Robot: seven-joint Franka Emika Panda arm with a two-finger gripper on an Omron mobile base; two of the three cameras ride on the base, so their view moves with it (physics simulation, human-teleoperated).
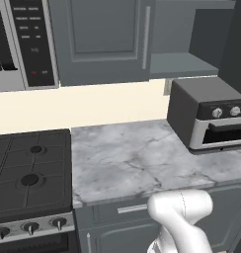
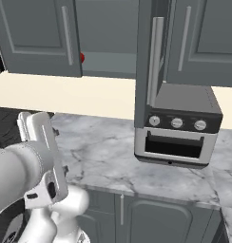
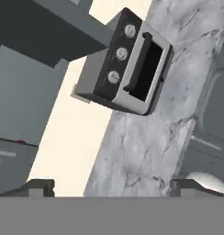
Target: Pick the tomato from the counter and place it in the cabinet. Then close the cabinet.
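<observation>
The tomato rests on the grey shelf inside the cabinet, half hidden behind the edge of the shut left door. The cabinet's right door stands swung out, edge-on, with its silver handle facing me. My gripper is open, its two tips wide apart with nothing between them. It looks across the marble counter at a rolled angle. My arm hangs low at the counter's front edge, well below the cabinet.
A toaster oven stands on the counter right under the open cabinet door. The black stovetop lies to the left, with the microwave above it. Grey drawers run below the counter.
</observation>
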